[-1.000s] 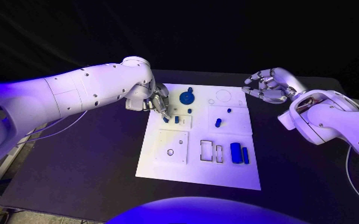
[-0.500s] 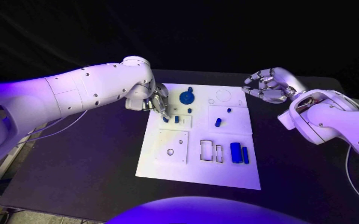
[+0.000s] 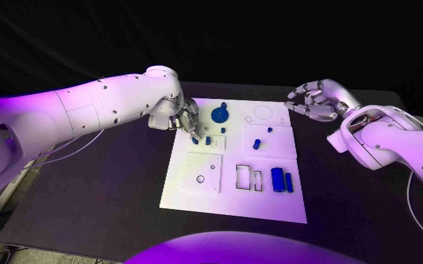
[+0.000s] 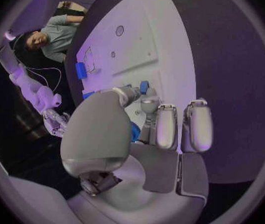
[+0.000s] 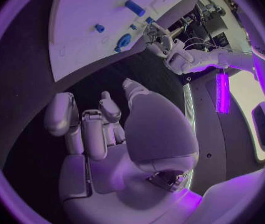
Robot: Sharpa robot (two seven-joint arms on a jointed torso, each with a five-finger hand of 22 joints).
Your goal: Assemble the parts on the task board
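Left hand (image 3: 183,119) pinches what looks like a small blue part (image 4: 135,132) at the task board's (image 3: 231,206) ten o'clock; we reckon it could slip or jam. Right hand (image 3: 315,103) hovers curled, empty.

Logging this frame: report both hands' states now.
Left hand: over the task board, fingertips down at a small blue part; whether it grips it cannot be told.
Right hand: fingers curled in, holding nothing.

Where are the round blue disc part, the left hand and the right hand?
round blue disc part (image 3: 219,115): head view, disc centre.
left hand (image 3: 184,120): head view, middle of hand.
right hand (image 3: 316,102): head view, middle of hand.
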